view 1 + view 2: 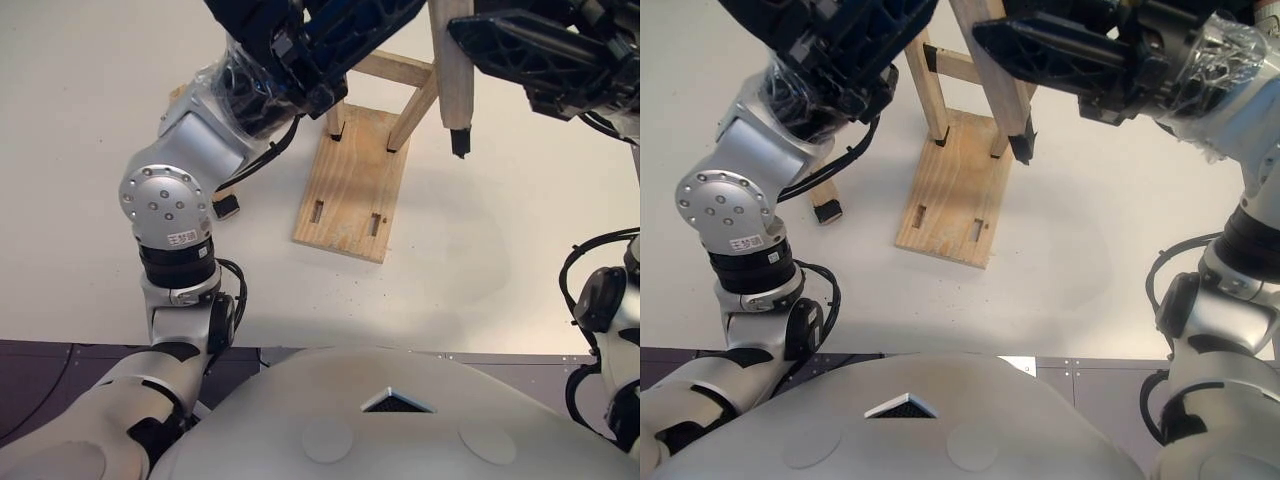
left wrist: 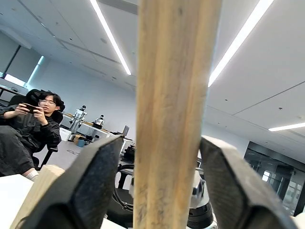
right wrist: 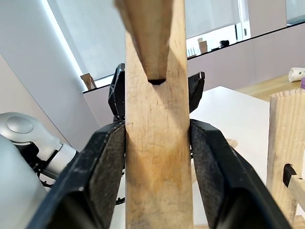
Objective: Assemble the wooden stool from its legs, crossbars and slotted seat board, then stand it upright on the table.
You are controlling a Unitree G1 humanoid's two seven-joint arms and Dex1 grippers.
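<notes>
Well back from the white tabletop's (image 1: 90,150) near edge lay the pale slotted wooden seat board (image 1: 345,190). The right pincer (image 3: 157,157) was clamped on a square wooden leg (image 1: 1002,90), probably light and stiff, best gripped mid-shaft. The left pincer (image 2: 164,181) straddled the same leg (image 2: 169,95), clamping unclear.

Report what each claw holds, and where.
Right claw: loose leg, gripped on its shaft above the black tip. Left claw: around the same leg; whether it grips cannot be told.
</notes>
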